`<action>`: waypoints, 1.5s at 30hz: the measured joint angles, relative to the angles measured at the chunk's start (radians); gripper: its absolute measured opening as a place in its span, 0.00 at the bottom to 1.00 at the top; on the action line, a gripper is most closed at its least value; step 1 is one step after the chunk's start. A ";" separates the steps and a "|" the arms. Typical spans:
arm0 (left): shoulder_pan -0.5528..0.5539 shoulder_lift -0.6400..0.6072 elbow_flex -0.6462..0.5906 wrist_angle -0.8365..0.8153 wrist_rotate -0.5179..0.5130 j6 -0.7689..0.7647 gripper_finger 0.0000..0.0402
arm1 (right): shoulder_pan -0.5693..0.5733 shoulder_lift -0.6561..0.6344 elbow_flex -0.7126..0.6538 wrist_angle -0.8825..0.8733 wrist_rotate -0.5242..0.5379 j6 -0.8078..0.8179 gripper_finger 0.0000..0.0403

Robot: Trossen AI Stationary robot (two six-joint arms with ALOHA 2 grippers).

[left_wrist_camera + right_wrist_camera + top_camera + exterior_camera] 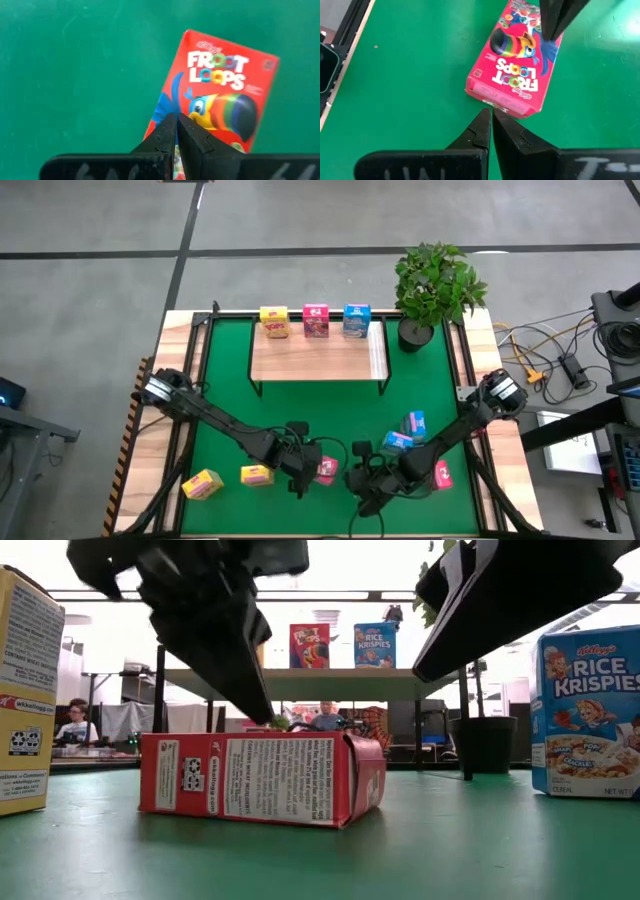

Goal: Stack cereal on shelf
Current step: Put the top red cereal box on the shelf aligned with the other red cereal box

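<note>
- On the left of the table (175,330), near the front edge, two yellow cereal boxes (202,484) (257,475) lie on the green mat (225,395), untouched.
- The left claw (303,480) sits over a red cereal box (326,470) lying flat on the mat near the front middle. Its fingers (167,135) are pressed together, tips resting on the box's top face rather than around its sides, so it has no real hold on anything.
- The right claw (365,498) waits just beside that box, its fingers also fully together and empty, pointing at the box's end flap in the right wrist view.
- Further right lie two blue boxes (415,423) (397,442) and another red box (442,476), all on the mat.
- At the back, the shelf (318,352) already carries three upright boxes along its rear edge: yellow (274,321), red (316,321), blue (356,319). A potted plant (432,290) stands to its right.
- Step in hand, as I judge it: getting the red box near the middle ready to be picked up; three of nine boxes are placed.
- The next move probably calls for the left claw to spread its fingers and straddle the box's narrow sides, or for the two claws to tip it upright together, before a lift to the shelf.
- Risk: pushing with fingers together may just slide the box across the mat.
</note>
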 joint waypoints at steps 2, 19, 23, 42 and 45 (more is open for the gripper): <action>-0.004 -0.011 0.000 0.001 0.026 0.006 0.00 | 0.002 0.000 0.000 0.000 0.000 0.005 0.02; -0.032 -0.017 0.028 -0.197 0.089 0.094 0.00 | 0.002 0.001 0.000 0.017 0.008 0.007 0.02; -0.030 -0.017 0.071 -0.267 0.020 0.097 0.00 | 0.002 0.002 0.000 0.032 0.009 -0.007 0.02; 0.005 -0.016 0.060 -0.285 -0.005 0.108 0.00 | -0.001 0.003 -0.001 0.048 0.036 -0.018 0.02; 0.005 -0.016 0.040 -0.247 -0.005 0.108 0.00 | -0.001 0.003 -0.001 0.051 0.036 -0.018 0.02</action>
